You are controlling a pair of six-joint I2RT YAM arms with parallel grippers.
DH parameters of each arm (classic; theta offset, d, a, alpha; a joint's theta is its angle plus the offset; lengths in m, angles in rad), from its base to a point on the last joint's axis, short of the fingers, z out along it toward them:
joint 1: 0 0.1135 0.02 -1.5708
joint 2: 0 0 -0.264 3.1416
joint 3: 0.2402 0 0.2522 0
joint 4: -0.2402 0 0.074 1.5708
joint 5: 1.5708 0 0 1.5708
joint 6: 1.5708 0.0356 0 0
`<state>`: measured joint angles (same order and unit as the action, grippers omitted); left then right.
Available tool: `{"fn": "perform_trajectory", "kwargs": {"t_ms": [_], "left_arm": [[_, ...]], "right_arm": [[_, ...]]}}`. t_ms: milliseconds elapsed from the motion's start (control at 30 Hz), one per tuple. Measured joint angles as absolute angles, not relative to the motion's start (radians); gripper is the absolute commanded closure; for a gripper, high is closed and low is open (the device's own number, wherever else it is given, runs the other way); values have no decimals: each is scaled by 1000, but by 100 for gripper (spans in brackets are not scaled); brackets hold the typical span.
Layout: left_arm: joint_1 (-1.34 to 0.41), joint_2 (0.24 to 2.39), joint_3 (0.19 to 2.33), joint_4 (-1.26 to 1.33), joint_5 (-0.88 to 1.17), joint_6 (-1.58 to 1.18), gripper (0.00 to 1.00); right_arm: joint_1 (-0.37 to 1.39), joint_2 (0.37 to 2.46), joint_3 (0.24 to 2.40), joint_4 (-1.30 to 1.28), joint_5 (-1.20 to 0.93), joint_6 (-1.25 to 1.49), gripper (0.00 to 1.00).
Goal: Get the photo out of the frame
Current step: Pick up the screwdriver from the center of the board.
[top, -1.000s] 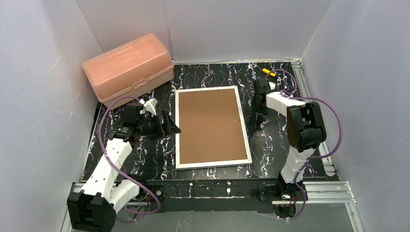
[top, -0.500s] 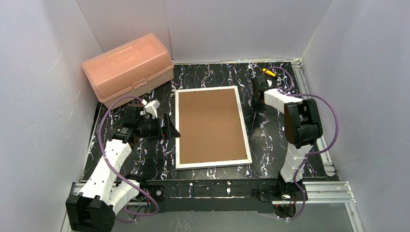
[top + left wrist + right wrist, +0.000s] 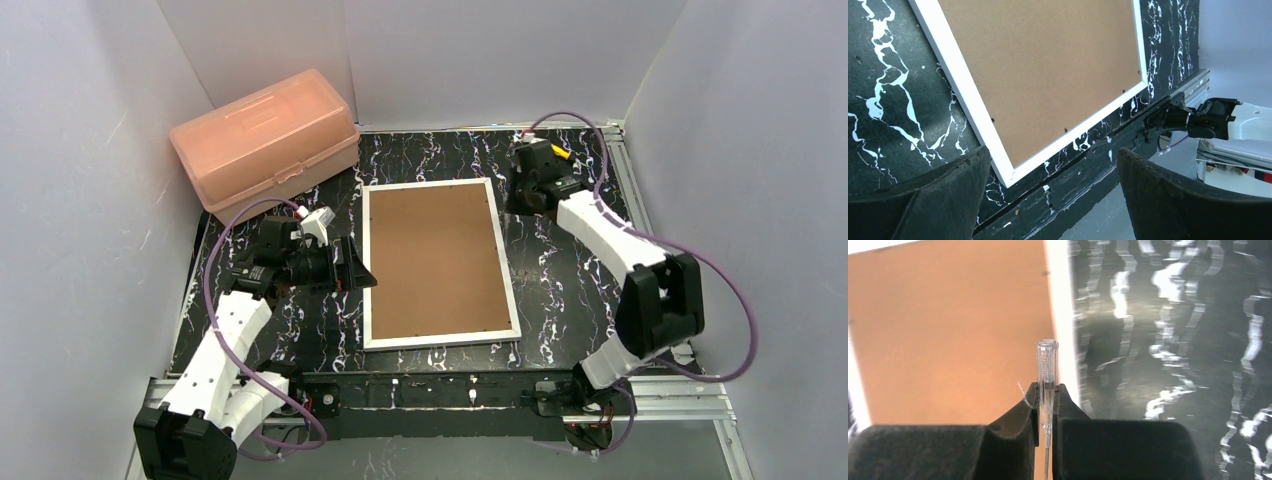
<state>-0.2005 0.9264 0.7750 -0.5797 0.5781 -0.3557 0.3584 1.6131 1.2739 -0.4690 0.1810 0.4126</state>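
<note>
The frame lies face down mid-table, brown fibreboard back up inside a narrow white border. The photo is hidden beneath the backing. My left gripper is open and empty, raised beside the frame's left edge; in the left wrist view its gripper spans the frame's near corner. My right gripper hovers at the frame's far right corner, shut on a thin clear-handled screwdriver. In the right wrist view this gripper is above the frame's white right border.
A pink plastic box stands at the far left corner. A small yellow item lies at the far right by the metal rail. White walls enclose the black marbled table on three sides.
My right arm has stretched out and its gripper has moved left and up to the frame's far right corner. My left gripper has shifted slightly toward the frame's left edge.
</note>
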Motion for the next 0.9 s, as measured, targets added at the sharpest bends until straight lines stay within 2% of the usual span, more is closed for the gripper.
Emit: {"fn": "perform_trajectory", "kwargs": {"t_ms": [167,433,667,900], "left_arm": [[-212,878,765,-564,605,-352,7],[-228,822,731,-506,690,-348,12],[-273,766,713,-490,713,-353,30],[-318,756,713,-475,718,-359,43]], "right_arm": [[564,1503,1223,-407,104,440,98],[815,1464,979,-88,9,642,99],[999,1512,981,129,72,722,99],[1037,1515,987,252,104,769,99]]}}
